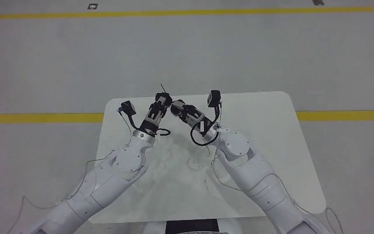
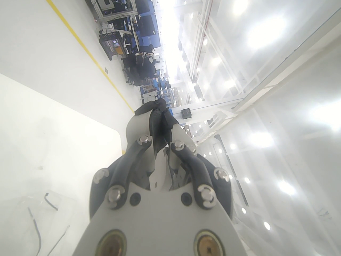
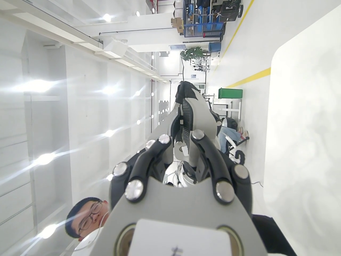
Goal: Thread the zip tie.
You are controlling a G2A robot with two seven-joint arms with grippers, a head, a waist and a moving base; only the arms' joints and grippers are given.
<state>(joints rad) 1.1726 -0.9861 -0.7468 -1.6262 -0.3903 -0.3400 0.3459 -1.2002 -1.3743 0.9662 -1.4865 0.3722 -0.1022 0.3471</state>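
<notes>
Above the far middle of the white table (image 1: 263, 123) both grippers meet tip to tip. A thin black zip tie (image 1: 163, 89) sticks up and away from where they meet. My left gripper (image 1: 165, 100) is shut, its black pads (image 2: 157, 113) pressed together at the tips, and the tie rises from that tip in the top view. My right gripper (image 1: 175, 106) is shut too. In the right wrist view the zip tie (image 3: 183, 70) runs as a fine black line straight out of the right gripper (image 3: 183, 86). The tie's head is hidden between the pads.
Several loose black zip ties (image 2: 50, 201) lie on the table close to the robot, apparently in a clear bag (image 1: 198, 158). The table's rounded far corner (image 2: 117, 134) is near the left gripper. A yellow floor line (image 1: 47, 117) runs behind the table.
</notes>
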